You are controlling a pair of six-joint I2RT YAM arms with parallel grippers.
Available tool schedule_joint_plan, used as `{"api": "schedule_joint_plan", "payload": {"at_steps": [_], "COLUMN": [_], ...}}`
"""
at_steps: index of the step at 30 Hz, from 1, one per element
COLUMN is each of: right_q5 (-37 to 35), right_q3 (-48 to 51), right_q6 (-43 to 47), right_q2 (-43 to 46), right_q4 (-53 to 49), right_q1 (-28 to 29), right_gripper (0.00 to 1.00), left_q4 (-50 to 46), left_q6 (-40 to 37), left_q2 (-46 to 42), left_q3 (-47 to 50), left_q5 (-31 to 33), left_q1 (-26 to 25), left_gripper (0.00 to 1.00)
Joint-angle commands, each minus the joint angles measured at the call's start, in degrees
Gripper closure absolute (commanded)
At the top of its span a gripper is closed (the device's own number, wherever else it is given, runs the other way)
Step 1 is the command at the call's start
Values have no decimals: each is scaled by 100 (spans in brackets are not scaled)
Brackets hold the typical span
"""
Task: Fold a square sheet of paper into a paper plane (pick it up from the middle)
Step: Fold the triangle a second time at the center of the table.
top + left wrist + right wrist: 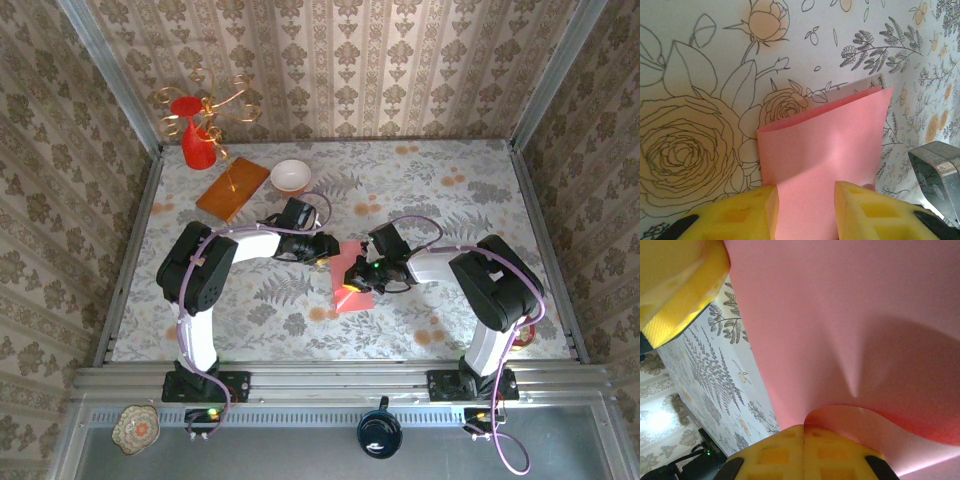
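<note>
Right gripper (804, 437) has its two yellow fingers pressed together, pinching a curled-up fold of the square sheet of paper (840, 315). Left gripper (805, 212) sits at the opposite side of the sheet with its yellow fingers (735, 220) apart, and the pink paper runs through the gap between them. I cannot tell whether they press on it.

The sheet is plain salmon pink, doubled over on itself, with a deeper pink inner side peeking out along its far edge in the left wrist view. It bows upward where the right fingers nip it, and a soft dent runs toward that spot. It lies at the middle of the floral table (450, 200), between the two wrists. No writing or label can be read on it.

At the far left a white bowl (291, 176) stands just beside a wooden board (232, 188); its contents cannot be made out. A red vase (197, 150) behind them holds gold wire curls.
</note>
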State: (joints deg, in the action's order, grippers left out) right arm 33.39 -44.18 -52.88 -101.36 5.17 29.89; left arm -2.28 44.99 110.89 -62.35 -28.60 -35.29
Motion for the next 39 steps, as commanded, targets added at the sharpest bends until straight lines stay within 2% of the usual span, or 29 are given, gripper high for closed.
{"api": "schedule_joint_plan", "payload": {"at_steps": [1, 8, 13, 18, 39], "right_q5": [-73, -122, -120, -114, 45], "right_q3": [-86, -82, -90, -99, -46], "right_q6": [95, 94, 99, 96, -122], "right_q2": [126, 174, 139, 106, 18], "right_q4": [-251, -288, -278, -257, 128], "right_q1": [35, 35, 35, 35, -18], "right_gripper": [100, 100, 100, 100, 100], "left_q4": [-169, -217, -30, 158, -184], "left_q6": [-32, -91, 102, 238, 326], "left_q2": [-41, -625, -539, -295, -50], "left_q3": [107, 99, 280, 303, 322], "left_q5": [153, 389, 475, 281, 456], "left_q1": [-175, -384, -473, -510, -531], "left_gripper": [63, 63, 64, 64, 64]}}
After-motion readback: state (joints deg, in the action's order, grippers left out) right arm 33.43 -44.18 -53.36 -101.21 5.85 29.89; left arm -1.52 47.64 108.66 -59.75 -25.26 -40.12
